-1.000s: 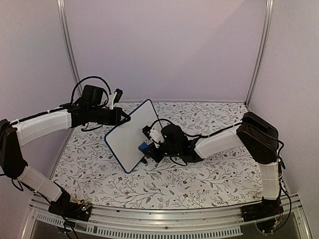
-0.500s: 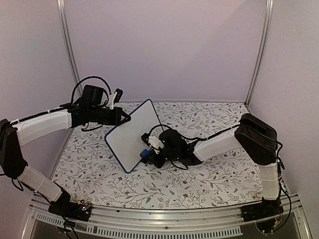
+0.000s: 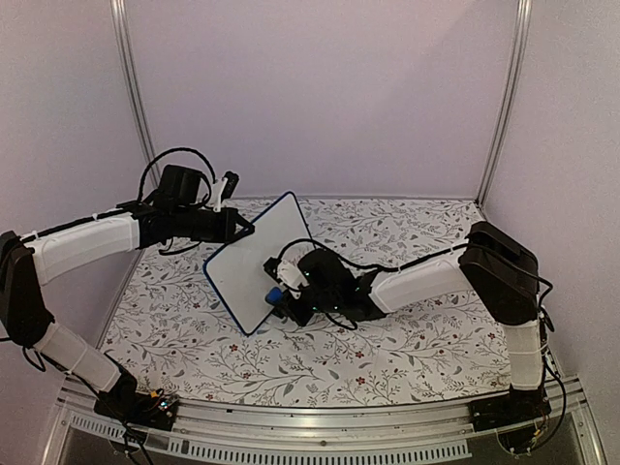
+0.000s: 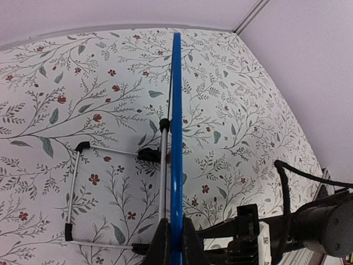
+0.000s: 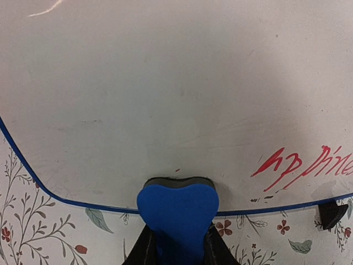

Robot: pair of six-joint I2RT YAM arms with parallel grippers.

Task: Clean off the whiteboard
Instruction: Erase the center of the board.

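The whiteboard [image 3: 254, 269] stands tilted on its edge near the table's middle, white with a thin dark-blue rim. My left gripper [image 3: 235, 229] is shut on its upper left edge; in the left wrist view the blue rim [image 4: 176, 138] runs straight up from between my fingers. My right gripper [image 3: 281, 293] is shut on a blue eraser [image 5: 177, 212] whose dark felt presses on the board face [image 5: 165, 83] near its lower edge. Red handwriting [image 5: 303, 164] remains on the board to the right of the eraser.
A floral-patterned cloth [image 3: 407, 339] covers the table. The board's wire stand with black feet [image 4: 83, 187] shows behind it in the left wrist view. Pale walls and metal corner posts [image 3: 504, 97] close in the back and sides.
My right gripper with the eraser has slid left and a little down across the board face. The left arm and the board have stayed put.
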